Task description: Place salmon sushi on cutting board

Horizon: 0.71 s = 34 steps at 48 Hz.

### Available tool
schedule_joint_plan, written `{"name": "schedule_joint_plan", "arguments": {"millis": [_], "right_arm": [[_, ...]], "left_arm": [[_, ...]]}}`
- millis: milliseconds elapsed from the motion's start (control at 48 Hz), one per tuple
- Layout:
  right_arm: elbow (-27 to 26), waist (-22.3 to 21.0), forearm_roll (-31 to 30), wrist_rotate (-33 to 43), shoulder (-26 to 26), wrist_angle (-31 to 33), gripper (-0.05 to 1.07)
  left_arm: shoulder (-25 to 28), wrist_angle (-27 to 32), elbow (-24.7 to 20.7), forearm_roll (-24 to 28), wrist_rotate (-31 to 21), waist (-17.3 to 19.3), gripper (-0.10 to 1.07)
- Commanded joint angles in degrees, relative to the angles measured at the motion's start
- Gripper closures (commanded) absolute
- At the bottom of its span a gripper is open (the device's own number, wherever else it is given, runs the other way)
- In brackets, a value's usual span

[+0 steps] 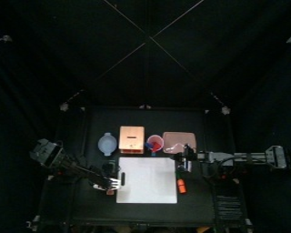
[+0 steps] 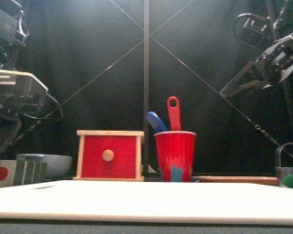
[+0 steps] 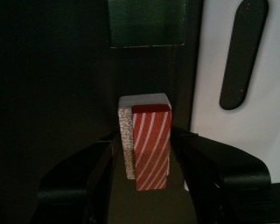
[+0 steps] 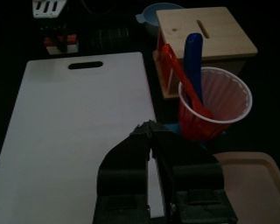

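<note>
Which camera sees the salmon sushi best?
The left wrist view: the salmon sushi fills the middle, between the left gripper's jaws. The top view shows a tiny speck, the right wrist view a small bit; the front view hides it.

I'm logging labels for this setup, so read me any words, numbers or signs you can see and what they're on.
None can be read in any view.
Sushi: red and white stripes only, no text.
Red cup: plain.
Wooden box: a round mark on its red face, no lettering.
Cutting board: blank.
</note>
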Motion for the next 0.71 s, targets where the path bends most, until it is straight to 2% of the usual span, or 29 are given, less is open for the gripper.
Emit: {"name": "schedule_joint_plan", "arguments": {"millis": [0, 167, 250, 417, 479, 521, 583, 688], "right_arm": [[-0.62, -0.18, 0.00, 0.09, -0.18, 0.18, 0.97], [-0.70, -0.18, 0.00, 0.09, -0.18, 0.79, 0.97], [-0.79, -0.18, 0.00, 0.09, -0.18, 1.14, 0.97], [-0.79, -0.18, 0.09, 0.09, -0.18, 2.64, 0.97], [-0.79, -0.18, 0.18, 0.09, -0.18, 3.16, 0.97], [-0.79, -0.18, 0.18, 0.09, -0.18, 3.52, 0.97], [-0.79, -0.18, 0.26, 0.09, -0.44, 4.04, 0.97], [-1.05, -0.18, 0.26, 0.09, -0.53, 4.66, 0.97]], "left_arm": [[-0.44, 0.26, -0.70, -0.09, -0.09, 0.09, 0.19], [-0.70, 0.79, -0.79, 0.00, 0.44, 0.18, 0.30], [-2.02, 0.79, -2.55, 0.44, 1.05, 0.44, 0.32], [-3.78, 1.14, -10.90, 9.05, 2.99, 7.12, 0.33], [-2.37, 1.23, -14.24, 13.36, 5.45, 10.20, 0.33], [-0.97, 0.88, -15.91, 14.06, 6.86, 11.78, 0.33], [2.46, 0.53, -19.69, 13.54, 9.84, 14.06, 0.33], [8.09, 0.09, -24.87, 10.20, 14.85, 15.64, 0.33]]}}
